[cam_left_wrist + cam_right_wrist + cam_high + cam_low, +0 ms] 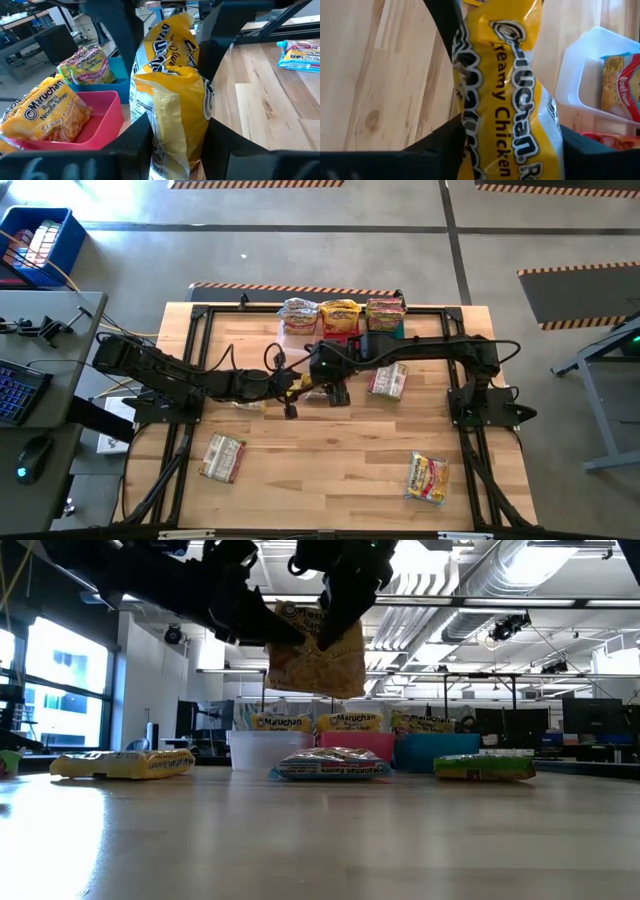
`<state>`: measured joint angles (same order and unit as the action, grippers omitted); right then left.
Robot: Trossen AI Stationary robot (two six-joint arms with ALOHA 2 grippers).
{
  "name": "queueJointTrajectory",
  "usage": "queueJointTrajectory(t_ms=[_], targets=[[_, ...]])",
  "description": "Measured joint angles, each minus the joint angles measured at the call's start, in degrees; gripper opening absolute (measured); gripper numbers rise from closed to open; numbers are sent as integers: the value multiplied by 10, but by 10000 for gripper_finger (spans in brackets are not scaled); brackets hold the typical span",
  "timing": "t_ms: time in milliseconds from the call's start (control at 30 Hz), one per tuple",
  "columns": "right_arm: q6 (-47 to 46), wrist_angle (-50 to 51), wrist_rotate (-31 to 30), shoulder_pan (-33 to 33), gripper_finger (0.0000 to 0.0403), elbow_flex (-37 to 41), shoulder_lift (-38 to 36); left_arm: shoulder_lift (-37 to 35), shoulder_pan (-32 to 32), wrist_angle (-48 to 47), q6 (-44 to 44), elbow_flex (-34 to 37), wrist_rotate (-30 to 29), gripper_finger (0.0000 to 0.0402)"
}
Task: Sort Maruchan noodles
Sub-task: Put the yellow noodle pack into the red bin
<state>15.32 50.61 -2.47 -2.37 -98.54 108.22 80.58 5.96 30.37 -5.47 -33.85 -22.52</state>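
Note:
A yellow Maruchan packet (pixel 318 655) hangs in the air over the table's middle, between both grippers. It also shows in the high view (pixel 316 391). My left gripper (pixel 175 142) reaches in from the table's left and is shut on it. My right gripper (pixel 507 147) comes from above and is closing on the same packet (pixel 507 90). Five more packets lie flat on the table, among them a silvery one (pixel 388 380), one near the left (pixel 222 457) and a yellow one near the right (pixel 427 478). My left gripper pinches the yellow packet's upper part between its two fingers (pixel 132 137), slanting in from the table's left. The packet stands upright in the hold, lifted clear of the table. My right gripper is closing its two fingers on the packet's upper part (pixel 335 625), from above, pointing down. The packet hangs below it, clear of the table, with its print running along the fingers.
Three bins stand in a row at the far edge, each holding packets: clear (pixel 297 317), red (pixel 340 317), teal (pixel 386 312). The red bin (pixel 102 122) and teal bin (pixel 117 70) lie just beyond the held packet. Bare wood (pixel 320 470) spreads toward the near edge.

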Motion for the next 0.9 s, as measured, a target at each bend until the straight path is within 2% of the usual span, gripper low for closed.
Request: queueJointTrajectory(t_ms=[200,333,500,667,800,900], targets=[[18,-4,0,0,124,0,0,0,1,-1,-11,0,-27,138],[32,-2,-8,-4,95,0,-3,-16,0,-7,-47,4,-32,155],[50,-1,-12,-19,97,0,-27,-65,-8,6,-24,43,-18,150],[81,16,-15,-54,98,0,-62,-107,-29,120,3,127,41,136],[120,33,2,-112,93,0,-70,-127,-46,220,13,184,73,124],[159,39,31,-167,94,0,-63,-138,-50,237,29,205,75,115]])
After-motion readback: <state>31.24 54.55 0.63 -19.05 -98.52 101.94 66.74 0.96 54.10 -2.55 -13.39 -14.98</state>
